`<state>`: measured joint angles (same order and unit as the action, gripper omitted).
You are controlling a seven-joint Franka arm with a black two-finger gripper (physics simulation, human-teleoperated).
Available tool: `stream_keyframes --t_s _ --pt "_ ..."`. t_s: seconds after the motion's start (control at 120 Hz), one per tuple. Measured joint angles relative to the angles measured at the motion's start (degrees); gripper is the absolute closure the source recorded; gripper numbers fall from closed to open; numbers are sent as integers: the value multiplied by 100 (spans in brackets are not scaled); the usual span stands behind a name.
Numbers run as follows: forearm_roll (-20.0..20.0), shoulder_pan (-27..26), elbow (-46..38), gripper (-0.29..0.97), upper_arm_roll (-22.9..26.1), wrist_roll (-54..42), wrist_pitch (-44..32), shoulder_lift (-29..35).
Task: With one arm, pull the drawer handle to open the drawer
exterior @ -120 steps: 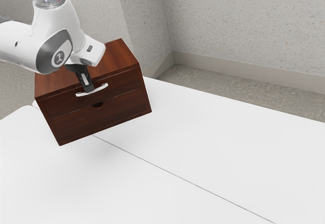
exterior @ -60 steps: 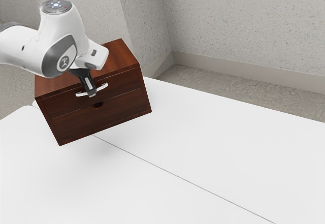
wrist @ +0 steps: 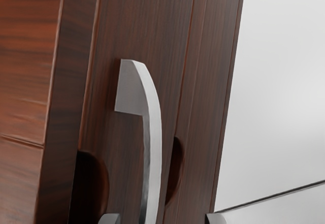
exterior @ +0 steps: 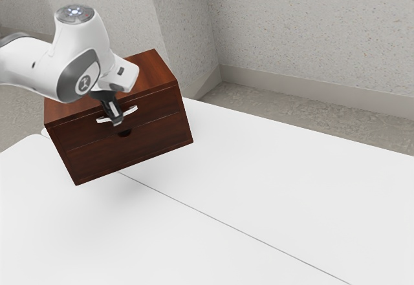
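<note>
My arm (exterior: 29, 72) is glossy white, built of rounded shells. One joint carries a grey disc cap (exterior: 79, 78) with a small white mark, another a pale cap (exterior: 72, 12) with bluish dots. The gripper (exterior: 116, 118) is black.

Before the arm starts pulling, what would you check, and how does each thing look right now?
1. Gripper at the handle: ok, it sits right on it.
2. Handle belongs to the upper drawer: ok.
3. Drawer open: not ok, its front lies flush with the cabinet.
4. Room for the drawer to slide out: ok, the white table in front shows nothing in the way.
5. Cabinet held firm against the pull: cannot tell.
</note>
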<state>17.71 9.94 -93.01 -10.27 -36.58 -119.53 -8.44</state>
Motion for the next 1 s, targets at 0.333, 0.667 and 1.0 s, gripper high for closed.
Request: stream_keyframes --t_s 0.333,0.667,1.0 --pt "2 -2 -13 56 -1 3 -49 -26" --pt "4 -4 -37 60 -4 0 -125 -47" --pt "-6 -9 -100 65 5 -160 -318 -31"
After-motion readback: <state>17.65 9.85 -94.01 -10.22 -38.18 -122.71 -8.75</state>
